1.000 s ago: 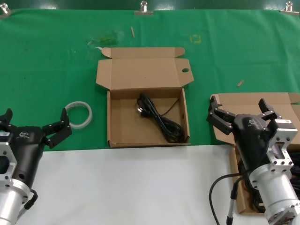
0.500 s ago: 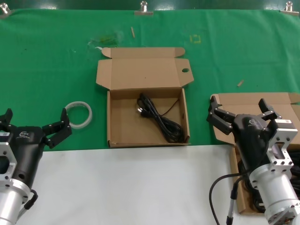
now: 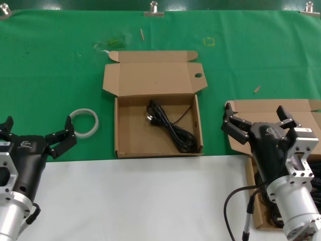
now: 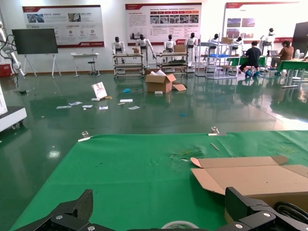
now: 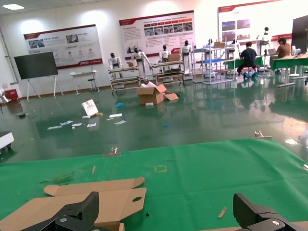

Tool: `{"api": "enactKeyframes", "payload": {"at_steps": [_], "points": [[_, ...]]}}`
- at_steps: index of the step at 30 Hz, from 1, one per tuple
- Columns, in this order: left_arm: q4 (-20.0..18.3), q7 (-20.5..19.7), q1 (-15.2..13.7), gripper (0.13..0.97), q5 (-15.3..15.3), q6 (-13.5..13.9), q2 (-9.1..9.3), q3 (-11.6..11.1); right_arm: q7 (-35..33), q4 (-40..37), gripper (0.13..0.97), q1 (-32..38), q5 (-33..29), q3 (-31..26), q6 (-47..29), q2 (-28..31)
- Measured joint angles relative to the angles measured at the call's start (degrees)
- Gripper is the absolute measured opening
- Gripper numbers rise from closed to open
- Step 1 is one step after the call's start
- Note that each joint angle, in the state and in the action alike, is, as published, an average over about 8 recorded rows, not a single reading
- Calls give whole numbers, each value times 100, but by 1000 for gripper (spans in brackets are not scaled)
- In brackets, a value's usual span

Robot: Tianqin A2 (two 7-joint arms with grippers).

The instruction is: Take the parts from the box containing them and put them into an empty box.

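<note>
1. The box with a holed lid [image 3: 158, 131] lies mid-surface, one coiled cable [image 3: 171, 126] inside it.
2. The ring [image 3: 84, 122] lies just left of that box.
3. The plain-lidded box [image 3: 266, 111] lies at the right, partly behind the right gripper [image 3: 257, 120].
4. The left gripper [image 3: 37, 134] sits at the near left.

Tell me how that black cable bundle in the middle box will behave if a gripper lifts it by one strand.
Probably floppy: the cable bundle lies in loose, uneven loops in the holed-lid box, so it would likely sag and uncoil. The plug end sticks out separately and may dangle or catch the box wall. It looks thin and light, so weight should not trouble either open gripper.
</note>
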Motion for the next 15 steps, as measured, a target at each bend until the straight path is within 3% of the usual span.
{"api": "enactKeyframes", "payload": {"at_steps": [15], "points": [[0, 0, 0, 965, 0, 0, 0, 0, 0, 0, 966, 0, 0, 0, 0, 0]]}}
